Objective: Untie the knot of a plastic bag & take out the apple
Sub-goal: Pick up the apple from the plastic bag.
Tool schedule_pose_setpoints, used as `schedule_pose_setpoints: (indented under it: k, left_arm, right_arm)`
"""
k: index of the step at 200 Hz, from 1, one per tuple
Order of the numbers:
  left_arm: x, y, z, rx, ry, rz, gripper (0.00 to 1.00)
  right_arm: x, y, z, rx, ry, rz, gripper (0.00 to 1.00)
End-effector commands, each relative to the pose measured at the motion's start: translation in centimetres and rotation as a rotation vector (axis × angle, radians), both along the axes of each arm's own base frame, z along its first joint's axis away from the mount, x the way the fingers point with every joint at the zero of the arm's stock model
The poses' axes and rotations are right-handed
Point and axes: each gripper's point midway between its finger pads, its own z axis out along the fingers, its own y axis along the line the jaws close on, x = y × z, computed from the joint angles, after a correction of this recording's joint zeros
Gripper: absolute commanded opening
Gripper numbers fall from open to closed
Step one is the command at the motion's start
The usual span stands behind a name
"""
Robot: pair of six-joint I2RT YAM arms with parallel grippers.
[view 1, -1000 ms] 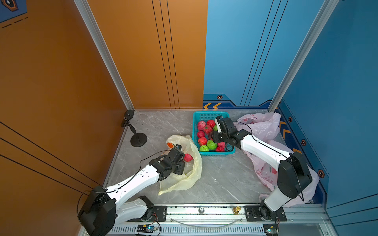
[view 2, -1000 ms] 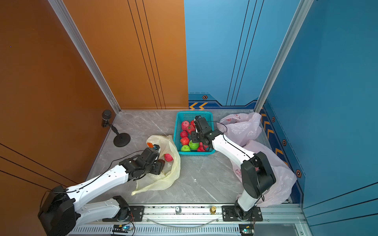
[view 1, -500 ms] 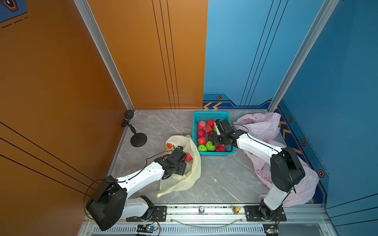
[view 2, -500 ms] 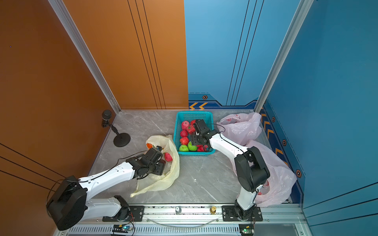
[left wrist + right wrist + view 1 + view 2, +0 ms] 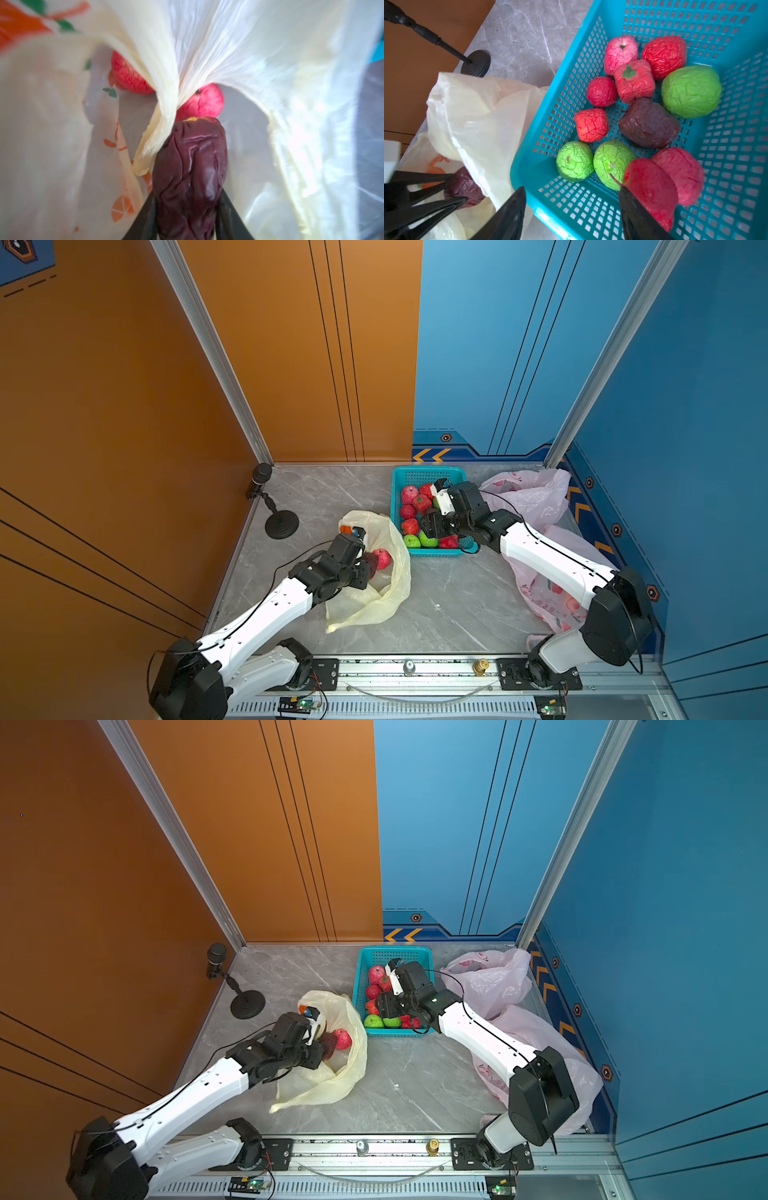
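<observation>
On the table (image 5: pixel 449 605), lower centre, the cream plastic bag (image 5: pixel 392 593) lies untied and gaping, so the taking-out looks to be in hand. Inside it the left end effector (image 5: pixel 366 568) is clenched on a wrinkled maroon fruit (image 5: pixel 190 166), with the red apple (image 5: pixel 383 558) just beyond. The right end effector (image 5: pixel 571 189) hangs released over the teal basket (image 5: pixel 428 473); next, I'd say, comes a lift clear of the folds.

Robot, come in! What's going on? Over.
Left gripper shut on dark purple fruit inside yellow bag. Right gripper open, empty, over basket edge. Bag fold drapes against fruit.
</observation>
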Motion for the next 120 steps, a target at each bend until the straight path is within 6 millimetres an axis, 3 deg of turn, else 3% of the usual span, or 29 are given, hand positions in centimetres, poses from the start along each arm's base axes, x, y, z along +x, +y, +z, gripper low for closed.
schedule_pose_setpoints:
  k: [1, 32, 58, 93, 120]
  left_arm:
    - [-0.7, -0.9, 3.7, -0.13, -0.014, -0.053, 0.34]
    - [-0.1, -0.4, 7.7, -0.253, -0.112, -0.031, 0.37]
    - [1.3, -1.3, 12.0, -0.376, -0.241, -0.045, 0.37]
    - [5.3, -6.1, 17.2, -0.394, -0.324, -0.183, 0.38]
    - [10.2, -10.1, 17.0, -0.29, -0.295, -0.258, 0.37]
  right_arm:
    - [-1.2, 0.6, 0.0, 0.042, 0.032, 0.032, 0.72]
    - [-1.9, 0.8, -0.3, 0.085, 0.05, 0.034, 0.72]
    - [-2.0, 0.0, -0.5, 0.075, 0.042, 0.002, 0.72]
    - [-0.9, -4.9, -0.8, -0.022, 0.028, -0.169, 0.72]
    - [-0.8, -8.8, -0.2, -0.051, 0.036, -0.265, 0.72]
